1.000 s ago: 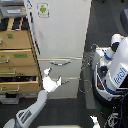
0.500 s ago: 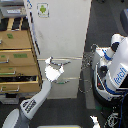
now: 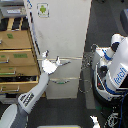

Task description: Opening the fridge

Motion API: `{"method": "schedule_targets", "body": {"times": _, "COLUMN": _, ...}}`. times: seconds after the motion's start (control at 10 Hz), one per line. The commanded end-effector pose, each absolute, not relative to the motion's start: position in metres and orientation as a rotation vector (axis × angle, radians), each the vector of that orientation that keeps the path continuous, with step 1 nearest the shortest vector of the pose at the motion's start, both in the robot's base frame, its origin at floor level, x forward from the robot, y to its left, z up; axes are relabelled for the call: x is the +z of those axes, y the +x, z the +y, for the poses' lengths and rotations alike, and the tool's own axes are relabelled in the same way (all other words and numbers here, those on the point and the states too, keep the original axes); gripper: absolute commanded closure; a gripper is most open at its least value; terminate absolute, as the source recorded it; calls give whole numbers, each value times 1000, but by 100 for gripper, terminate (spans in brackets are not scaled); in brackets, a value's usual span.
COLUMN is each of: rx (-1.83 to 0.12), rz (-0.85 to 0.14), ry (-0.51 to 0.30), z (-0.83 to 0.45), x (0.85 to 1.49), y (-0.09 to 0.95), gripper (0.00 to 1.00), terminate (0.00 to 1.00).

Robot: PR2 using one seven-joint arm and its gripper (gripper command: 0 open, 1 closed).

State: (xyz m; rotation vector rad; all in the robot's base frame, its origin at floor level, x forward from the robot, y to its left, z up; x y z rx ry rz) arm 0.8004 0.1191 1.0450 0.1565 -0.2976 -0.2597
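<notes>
The tall white fridge [image 3: 62,35] stands in the middle of the exterior view, with a green android sticker [image 3: 43,9] on its upper door. Below the door are two drawers with curved silver handles, the upper handle [image 3: 70,58] and the lower handle [image 3: 62,81]. My arm reaches up from the lower left. My gripper [image 3: 51,60] is at the left end of the upper drawer handle. Its fingers [image 3: 45,54] look spread apart, with nothing clearly held. The image is too coarse to tell whether they touch the handle.
A tan wooden drawer cabinet [image 3: 17,57] stands against the fridge on the exterior view's left, close to my arm. A white-and-blue robot body [image 3: 116,70] with cables stands on the exterior view's right. Dark floor [image 3: 65,112] lies in front of the fridge.
My gripper has risen from the level of the lower drawer to the left end of the upper drawer handle. The fridge door and drawers have not moved.
</notes>
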Motion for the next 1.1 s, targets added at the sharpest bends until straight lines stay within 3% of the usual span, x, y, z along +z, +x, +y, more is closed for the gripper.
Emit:
{"method": "schedule_targets", "body": {"times": 0.1, "rx": -165, "rz": -276, "ry": 128, "z": 172, "x": 1074, "y": 844, "gripper": 0, "terminate": 0}}
{"method": "schedule_targets", "body": {"times": 0.6, "rx": -145, "rz": -296, "ry": 218, "z": 234, "x": 1104, "y": 854, "gripper": 0, "terminate": 0}}
{"method": "schedule_targets", "body": {"times": 1.1, "rx": -147, "rz": -278, "ry": 239, "z": 249, "x": 1091, "y": 879, "gripper": 0, "terminate": 0}}
